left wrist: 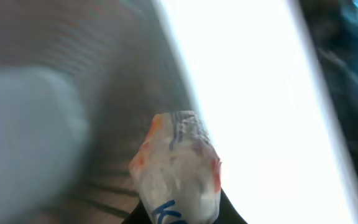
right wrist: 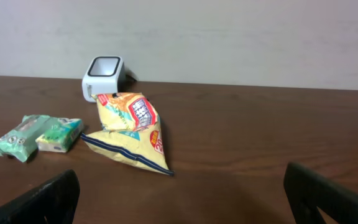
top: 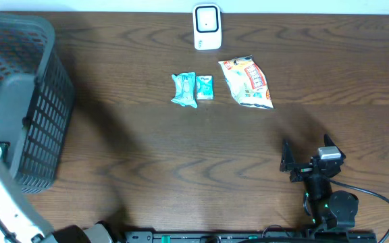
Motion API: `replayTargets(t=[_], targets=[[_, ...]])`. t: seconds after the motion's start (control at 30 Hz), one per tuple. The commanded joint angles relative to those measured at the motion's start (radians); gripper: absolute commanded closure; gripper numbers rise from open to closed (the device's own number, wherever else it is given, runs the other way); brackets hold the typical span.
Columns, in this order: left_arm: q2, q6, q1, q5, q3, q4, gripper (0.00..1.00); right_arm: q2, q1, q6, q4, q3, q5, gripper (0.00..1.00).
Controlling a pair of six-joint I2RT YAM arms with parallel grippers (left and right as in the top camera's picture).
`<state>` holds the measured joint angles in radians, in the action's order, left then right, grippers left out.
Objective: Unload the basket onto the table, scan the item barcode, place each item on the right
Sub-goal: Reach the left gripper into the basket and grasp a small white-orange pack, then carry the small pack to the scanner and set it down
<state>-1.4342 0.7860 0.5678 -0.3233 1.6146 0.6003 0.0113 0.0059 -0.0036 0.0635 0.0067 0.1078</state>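
Gripping a small packet (left wrist: 179,168), the left pincer (left wrist: 180,218) is closed on its lower end, dark fingers just showing at the bottom of the left wrist view. The packet sticks up past the fingertips: crinkled white wrap with orange-red patches and blue lettering near the grip. All around it is blurred, with grey ribbed surface to the left and a bright white band to the right. From overhead, the left arm (top: 5,209) runs along the left edge by the basket (top: 32,101); pincer and packet cannot be made out there, so whether the packet is inside the basket I cannot tell.

On the counter (top: 147,155), the scanner (top: 206,27) stands upright at the far edge, well apart from the basket. Just in front of it lies a chip bag (top: 247,82), and beside that, to the left, two teal packs (top: 193,88) touching each other.

Nearer the front edge, the right pincer (top: 306,152) hangs with its jaws wide apart and empty, pointed toward the chip bag and scanner, well apart from both.
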Motion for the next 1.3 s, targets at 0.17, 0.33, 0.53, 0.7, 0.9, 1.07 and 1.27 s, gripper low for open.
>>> replayTargets(t=[0.17, 0.33, 0.53, 0.7, 0.9, 1.07, 1.27], targets=[[-0.045, -0.193, -0.488, 0.019, 0.014, -0.071, 0.92, -0.005, 0.009, 0.018, 0.004, -0.001, -0.004, 0.01], [-0.152, -0.389, -0.726, 0.18, 0.013, -0.06, 0.92, -0.005, 0.009, 0.018, 0.004, -0.001, -0.004, 0.01], [-0.349, -0.524, -0.925, 0.296, 0.013, -0.093, 0.92, -0.005, 0.009, 0.018, 0.004, -0.001, -0.004, 0.01], [-0.507, -0.523, -1.014, 0.302, 0.013, -0.137, 0.84, -0.005, 0.009, 0.018, 0.004, -0.001, -0.004, 0.01], [-0.62, -0.519, -1.082, 0.301, 0.013, -0.195, 0.83, -0.005, 0.009, 0.018, 0.004, -0.001, -0.004, 0.01], [-0.627, -0.52, -1.097, 0.302, 0.013, -0.201, 0.26, -0.005, 0.009, 0.018, 0.004, -0.001, -0.004, 0.01], [-0.582, -0.524, -1.057, 0.303, 0.013, -0.208, 0.22, -0.005, 0.009, 0.018, 0.005, -0.001, -0.004, 0.01]])
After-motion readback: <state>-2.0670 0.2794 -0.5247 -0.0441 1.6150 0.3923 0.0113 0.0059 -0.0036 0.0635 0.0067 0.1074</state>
